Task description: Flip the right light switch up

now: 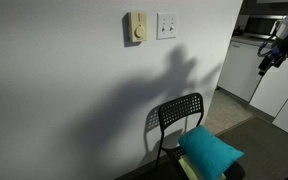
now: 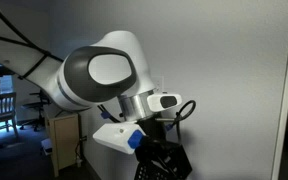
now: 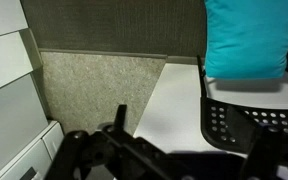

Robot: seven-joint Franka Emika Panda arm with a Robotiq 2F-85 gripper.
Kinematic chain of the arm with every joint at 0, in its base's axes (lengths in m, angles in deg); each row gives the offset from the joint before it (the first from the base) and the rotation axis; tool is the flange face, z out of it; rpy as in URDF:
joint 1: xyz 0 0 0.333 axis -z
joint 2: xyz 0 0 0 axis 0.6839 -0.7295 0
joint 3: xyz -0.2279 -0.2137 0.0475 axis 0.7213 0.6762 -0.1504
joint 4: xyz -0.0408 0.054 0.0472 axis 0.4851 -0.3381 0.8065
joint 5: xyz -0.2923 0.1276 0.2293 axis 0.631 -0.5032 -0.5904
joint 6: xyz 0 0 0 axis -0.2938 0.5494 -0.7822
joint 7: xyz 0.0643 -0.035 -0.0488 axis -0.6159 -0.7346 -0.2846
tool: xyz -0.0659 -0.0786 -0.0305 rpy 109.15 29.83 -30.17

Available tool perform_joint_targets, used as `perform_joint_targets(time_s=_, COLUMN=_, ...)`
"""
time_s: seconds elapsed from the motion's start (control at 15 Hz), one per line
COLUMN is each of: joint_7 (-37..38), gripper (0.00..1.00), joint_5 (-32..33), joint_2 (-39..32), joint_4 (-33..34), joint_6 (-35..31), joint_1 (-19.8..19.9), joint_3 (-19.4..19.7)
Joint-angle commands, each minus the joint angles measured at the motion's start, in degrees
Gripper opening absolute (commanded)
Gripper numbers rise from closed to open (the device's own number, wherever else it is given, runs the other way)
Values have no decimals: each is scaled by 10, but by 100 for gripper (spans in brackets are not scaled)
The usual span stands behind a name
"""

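Observation:
The white square wall plate [image 1: 167, 24] hangs high on the white wall. The right light switch [image 1: 172, 24] is its right-hand toggle, too small to tell whether it is up or down. My gripper [image 1: 271, 55] is far to the right of the plate and lower, away from the wall. In the wrist view the gripper [image 3: 189, 150] looks down at the floor and chair, with its dark fingers spread wide and nothing between them. The plate is out of the wrist view. In an exterior view my arm's large white joint [image 2: 104, 70] fills the picture.
A cream box with a round dial [image 1: 136, 28] sits just left of the plate. A black perforated chair [image 1: 179, 115] with a teal cushion [image 1: 210, 150] stands below against the wall; both show in the wrist view [image 3: 244, 35]. White cabinets [image 1: 274, 90] stand at the right.

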Motion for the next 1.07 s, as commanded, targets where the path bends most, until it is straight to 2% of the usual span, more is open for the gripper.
perform_joint_targets(time_s=0.0, joint_7=0, gripper=100, joint_5=1, joint_2=0, joint_4=1, joint_6=2, joint_1=-6, joint_3=6)
perform_joint_targets(time_s=0.33, joint_7=-77, gripper=100, joint_5=-10, joint_2=-41, joint_4=45, joint_6=-13, joint_1=-36, joint_3=8)
perform_joint_targets(time_s=0.6, joint_7=-188, gripper=100, joint_5=-35, joint_2=-82, joint_4=86, joint_6=-43, joint_1=-72, joint_3=11)
perform_joint_targets(time_s=1.0, joint_7=-357, gripper=100, joint_5=-44, joint_2=-147, joint_4=149, joint_6=-64, joint_1=-100, joint_3=2)
